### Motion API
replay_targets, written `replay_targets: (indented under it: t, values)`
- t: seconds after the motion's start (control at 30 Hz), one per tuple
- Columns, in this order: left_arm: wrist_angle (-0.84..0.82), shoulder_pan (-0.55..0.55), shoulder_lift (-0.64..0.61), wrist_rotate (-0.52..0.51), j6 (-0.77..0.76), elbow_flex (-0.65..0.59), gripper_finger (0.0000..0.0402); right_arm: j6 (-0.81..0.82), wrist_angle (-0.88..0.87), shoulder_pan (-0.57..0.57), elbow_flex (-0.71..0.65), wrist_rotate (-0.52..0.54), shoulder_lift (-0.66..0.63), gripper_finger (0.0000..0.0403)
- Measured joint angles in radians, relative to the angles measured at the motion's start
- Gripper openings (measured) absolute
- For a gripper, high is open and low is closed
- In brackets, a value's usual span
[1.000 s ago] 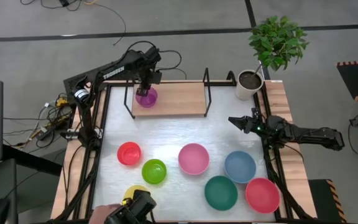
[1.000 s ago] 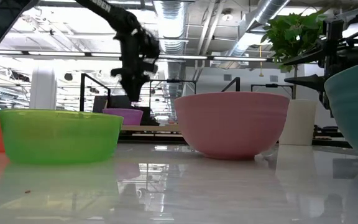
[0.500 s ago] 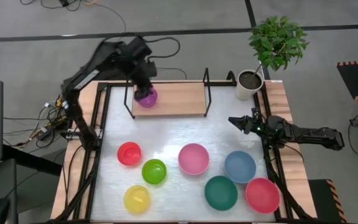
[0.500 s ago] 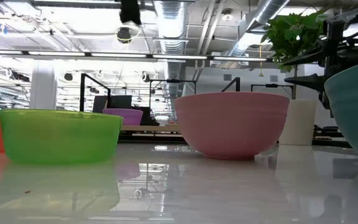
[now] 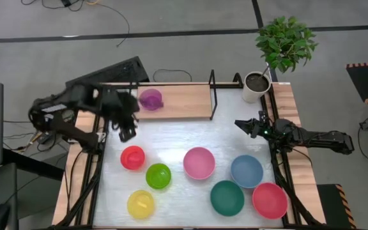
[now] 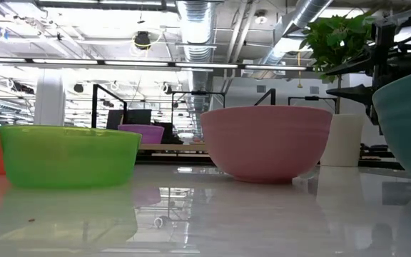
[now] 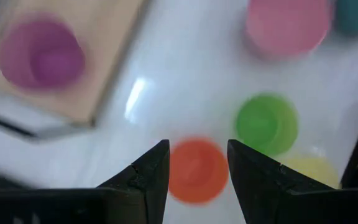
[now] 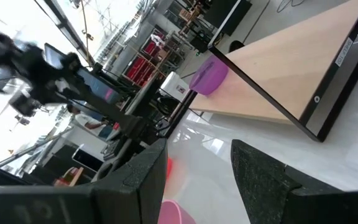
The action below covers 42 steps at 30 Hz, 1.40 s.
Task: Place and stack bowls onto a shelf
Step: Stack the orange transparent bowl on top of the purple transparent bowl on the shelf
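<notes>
My left gripper (image 5: 125,131) is open and hangs above the white table, between the shelf (image 5: 184,102) and the small red bowl (image 5: 133,157). In the left wrist view that red bowl (image 7: 197,172) shows between the open fingers of my left gripper (image 7: 197,152), well below them. The small purple bowl (image 5: 150,98) stands upright on the shelf's left end. On the table stand the lime-green (image 5: 158,176), yellow (image 5: 140,204), pink (image 5: 199,162), blue (image 5: 246,170), teal (image 5: 227,197) and large red (image 5: 269,200) bowls. My right gripper (image 5: 241,124) waits open at the table's right edge.
A white plant pot (image 5: 256,87) with a leafy plant stands at the table's far right corner, beside the shelf's black right posts (image 5: 212,83). The shelf board right of the purple bowl is bare. Bare table lies between the shelf and the row of bowls.
My left gripper has risen from the purple bowl, which stays on the shelf's left end. It then swung fast toward the table's near-left side, toward the small red bowl. A hand by the yellow bowl at the near edge has withdrawn.
</notes>
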Motion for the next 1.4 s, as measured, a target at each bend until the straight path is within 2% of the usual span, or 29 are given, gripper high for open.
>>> replay_targets:
  t: [0.07, 0.2, 0.33, 0.47, 0.53, 0.67, 0.97, 1.2, 1.4]
  values:
    - [0.047, -0.049, -0.034, -0.002, -0.057, -0.141, 0.0145, 0.000, 0.000, 0.000, 0.000, 0.000, 0.000, 0.0203]
    - [0.253, -0.104, -0.099, -0.002, -0.104, -0.417, 0.0145, 0.000, 0.000, 0.000, 0.000, -0.001, 0.000, 0.0203]
    - [0.463, -0.111, -0.131, 0.086, -0.106, -0.664, 0.0145, 0.007, 0.000, 0.001, 0.000, -0.003, 0.000, 0.0203]
    - [0.650, -0.088, -0.134, 0.142, -0.082, -0.856, 0.0145, 0.008, 0.000, 0.001, 0.000, -0.003, 0.000, 0.0203]
    - [0.694, -0.076, -0.129, 0.144, -0.055, -0.917, 0.0145, 0.008, 0.000, 0.001, 0.000, -0.003, 0.000, 0.0203]
    - [0.718, -0.047, -0.129, 0.123, -0.006, -0.969, 0.0145, 0.014, 0.000, 0.001, 0.000, -0.003, 0.000, 0.0203]
    - [0.713, 0.025, -0.130, 0.117, 0.151, -0.972, 0.0150, 0.020, 0.000, 0.001, 0.000, -0.003, 0.000, 0.0203]
    - [0.712, 0.074, -0.121, 0.144, 0.290, -0.972, 0.0198, 0.019, 0.000, 0.001, 0.000, -0.003, 0.000, 0.0203]
    - [0.712, 0.097, -0.036, 0.161, 0.392, -0.972, 0.0239, 0.019, 0.000, 0.001, 0.000, -0.003, 0.000, 0.0203]
